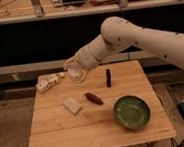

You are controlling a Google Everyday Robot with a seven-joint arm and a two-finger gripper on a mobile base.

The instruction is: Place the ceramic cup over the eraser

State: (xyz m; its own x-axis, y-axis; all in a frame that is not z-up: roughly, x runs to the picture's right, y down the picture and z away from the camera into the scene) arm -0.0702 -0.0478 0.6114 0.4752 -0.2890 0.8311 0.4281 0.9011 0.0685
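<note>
The ceramic cup [74,70] is a small white cup held in the air over the table's back left, tilted with its mouth toward the camera. My gripper [79,70] is at the end of the white arm, which reaches in from the upper right, and is shut around the cup. The eraser [108,78] is a slim black bar lying flat on the wooden table [68,136], to the right of the cup and lower. The cup and the eraser are apart.
A wide green bowl [132,112] sits at the front right. A reddish-brown oblong thing [93,98] and a flat pale pad [71,105] lie mid-table. A crumpled whitish thing [48,83] lies at the back left corner. A dark shelf stands behind the table.
</note>
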